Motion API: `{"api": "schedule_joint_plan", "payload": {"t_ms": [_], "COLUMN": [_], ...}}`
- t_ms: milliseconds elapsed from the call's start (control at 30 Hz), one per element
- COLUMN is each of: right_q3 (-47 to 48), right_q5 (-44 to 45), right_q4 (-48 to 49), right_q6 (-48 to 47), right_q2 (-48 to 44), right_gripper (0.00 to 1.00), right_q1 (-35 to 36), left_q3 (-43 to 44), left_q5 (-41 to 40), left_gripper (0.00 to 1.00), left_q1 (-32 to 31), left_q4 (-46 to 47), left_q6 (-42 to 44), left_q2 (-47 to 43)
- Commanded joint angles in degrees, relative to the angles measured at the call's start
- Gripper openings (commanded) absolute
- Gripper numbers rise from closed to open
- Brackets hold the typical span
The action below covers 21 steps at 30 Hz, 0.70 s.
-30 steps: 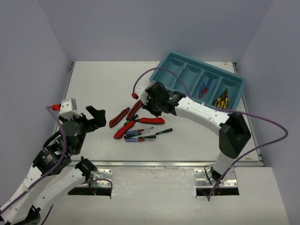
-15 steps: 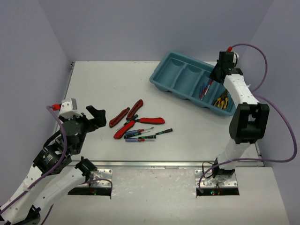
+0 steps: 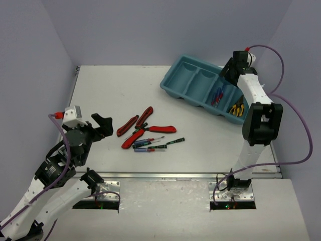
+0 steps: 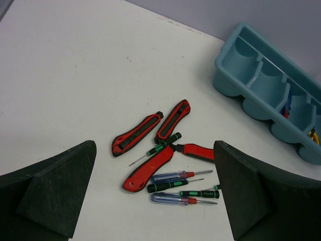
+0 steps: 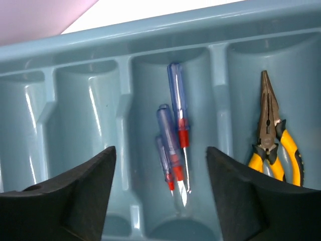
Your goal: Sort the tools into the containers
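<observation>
Right gripper (image 5: 159,170): the jaws are seen parted, with nothing held between the two black fingers (image 5: 75,201). The gripper is poised above the third compartment, counted from the left in the right wrist view, of the long teal plastic organizer tray with rounded edges (image 5: 150,25). In that compartment three thin blue-and-red screwdrivers (image 5: 173,145) are laid side by side. In the compartment to their right, yellow-and-black-handled pliers (image 5: 271,135) are laid with the pointed nose away from the camera. The tray is set at the far right of the white table (image 4: 75,75).

Left gripper (image 4: 154,165): the jaws are spread wide and nothing is gripped. It is held above the table's near left, well apart from the tray. A loose cluster of tools is seen beyond it near the table's middle: two red-and-black utility knives (image 4: 136,133), red-handled cutters (image 4: 150,168), four thin black-and-green screwdrivers (image 4: 168,187) and two further blue-and-red screwdrivers on the table (image 4: 173,199), several of them touching or overlapping.
</observation>
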Motion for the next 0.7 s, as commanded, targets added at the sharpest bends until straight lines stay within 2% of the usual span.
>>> {"api": "schedule_joint_plan", "payload": {"t_ms": [0, 67, 133, 200, 300, 367, 467, 600, 633, 667], "right_q3": [6.1, 7.1, 3.1, -2.1, -13.3, -17.3, -19.3, -18.4, -17.8, -16.4], "right_q5": [-1.3, -9.1, -21.5, -24.8, -23.4, -23.2, -19.9, -17.5, -17.5, -16.5], "right_q4": [-0.1, -1.3, -0.7, 0.0, 4.3, 5.2, 4.8, 3.0, 2.6, 1.5], "right_q6": [-8.0, -15.1, -23.2, -29.4, -42.5, -46.1, -51.4, -54.9, -55.5, -56.2], "right_q2": [-5.5, -6.1, -8.3, -10.8, -14.9, -15.3, -13.2, -8.0, -6.8, -4.5], "right_gripper": [0.75, 0.75, 0.7, 0.68, 0.62, 0.59, 0.59, 0.58, 0.55, 0.45], "right_q1": [5.7, 10.8, 16.8, 22.7, 36.0, 42.3, 50.6, 57.2, 57.8, 58.6], "left_q3": [0.2, 0.3, 0.4, 0.6, 1.0, 1.0, 0.9, 0.8, 0.8, 0.9], "left_q5": [-0.3, -0.6, -1.2, -2.1, -4.3, -4.8, -5.7, -5.7, -5.7, -5.7], "left_gripper": [1.0, 1.0, 1.0, 1.0, 1.0, 1.0, 1.0, 1.0, 1.0, 1.0], "left_q1": [0.7, 0.7, 0.8, 0.9, 1.2, 1.2, 1.3, 1.2, 1.2, 1.2], "left_q4": [2.2, 1.9, 1.5, 1.0, -0.1, -0.5, -0.6, -0.6, -0.6, -0.7], "left_q6": [0.8, 0.7, 0.2, -0.5, -1.7, -2.1, -2.6, -2.7, -2.7, -2.7], "left_q2": [1.1, 1.1, 1.1, 0.9, -1.2, -2.8, -4.9, -5.8, -5.6, -5.4]}}
